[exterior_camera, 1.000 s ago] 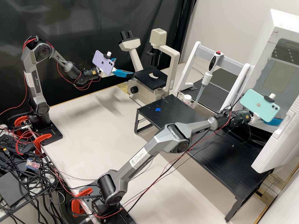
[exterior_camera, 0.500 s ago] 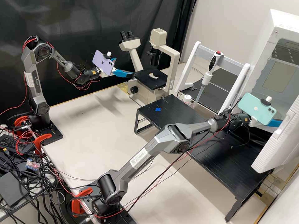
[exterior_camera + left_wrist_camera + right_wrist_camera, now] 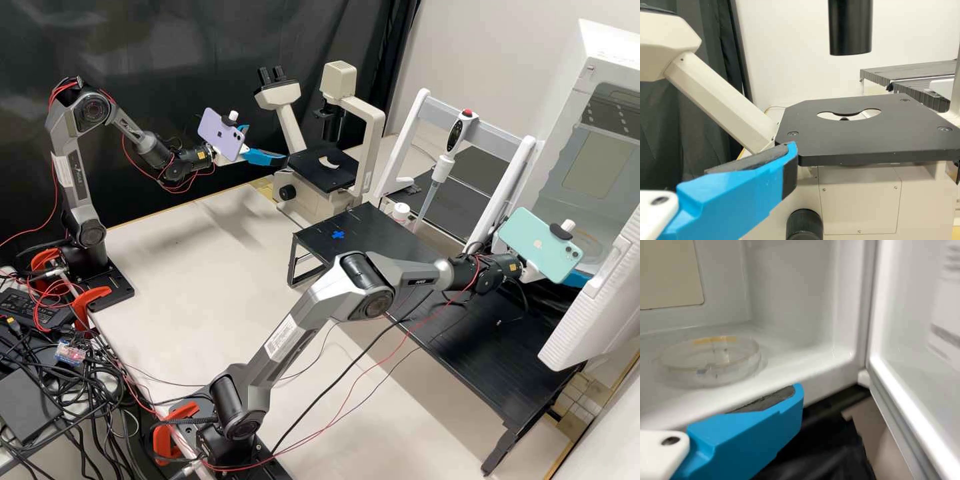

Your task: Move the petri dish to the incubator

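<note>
Petri dish (image 3: 710,361) is seen lying flat inside the incubator (image 3: 577,100), on its pale floor; the dish is clear, with a strip of orange along part of its rim. The incubator door (image 3: 587,313) is swung open. The right tool (image 3: 579,279) is held at the incubator's opening, its fingers spread, one dark pad (image 3: 767,401) bared; it is noted as apart from the dish. A mint-green phone (image 3: 540,245) is mounted on the right arm, just behind the tool. The left tool (image 3: 268,144), likewise with fingers spread, is positioned near the black stage (image 3: 323,175) of a cream microscope (image 3: 368,130); a purple phone (image 3: 221,135) is mounted on that arm. Both arms are fixed along one edge of the pale desk (image 3: 200,267), with red clamps (image 3: 92,307) placed by their bases. Across the desk, a long black platform (image 3: 360,230) is raised on legs and marked with a blue cross (image 3: 338,235). A pipette (image 3: 455,137) with a red top is hung upright on a white frame (image 3: 417,127) behind the platform. A white-capped bottle (image 3: 401,211) is placed near the pipette's lower end.
</note>
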Robot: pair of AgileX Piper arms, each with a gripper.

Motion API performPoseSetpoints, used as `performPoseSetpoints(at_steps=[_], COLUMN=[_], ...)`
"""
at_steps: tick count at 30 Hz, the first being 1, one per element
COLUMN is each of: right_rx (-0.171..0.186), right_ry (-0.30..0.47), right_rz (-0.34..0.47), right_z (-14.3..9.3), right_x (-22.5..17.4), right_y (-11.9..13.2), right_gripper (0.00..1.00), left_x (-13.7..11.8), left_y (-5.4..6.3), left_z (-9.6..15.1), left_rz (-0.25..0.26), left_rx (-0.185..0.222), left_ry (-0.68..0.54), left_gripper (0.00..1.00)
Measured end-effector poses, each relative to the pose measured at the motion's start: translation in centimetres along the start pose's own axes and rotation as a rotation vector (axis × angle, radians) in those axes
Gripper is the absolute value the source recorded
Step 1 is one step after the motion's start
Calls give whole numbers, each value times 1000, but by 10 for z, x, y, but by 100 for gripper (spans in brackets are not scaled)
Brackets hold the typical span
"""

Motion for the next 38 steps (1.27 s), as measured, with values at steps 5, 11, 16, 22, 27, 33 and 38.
performPoseSetpoints(at_steps=[5, 11, 16, 22, 27, 33, 38], right_rx=[8, 23, 14, 9, -32, -47, -33], right_ry=[43, 70, 132, 286, 422, 534, 559], right_rz=[28, 51, 59, 125, 197, 203, 148], right_z=[7, 21, 25, 15, -4, -19, -19], right_x=[-31, -79, -126, -197, -251, -300, -317], right_y=[4, 1, -8, -18, -36, -63, -78], right_gripper=[100, 100, 100, 100, 100, 100, 100], left_x=[0, 0, 0, 0, 0, 0, 0], left_y=[0, 0, 0, 0, 0, 0, 0], left_z=[0, 0, 0, 0, 0, 0, 0], left_rz=[0, 0, 0, 0, 0, 0, 0], left_rx=[0, 0, 0, 0, 0, 0, 0], left_ry=[0, 0, 0, 0, 0, 0, 0], left_gripper=[100, 100, 100, 100, 100, 100, 100])
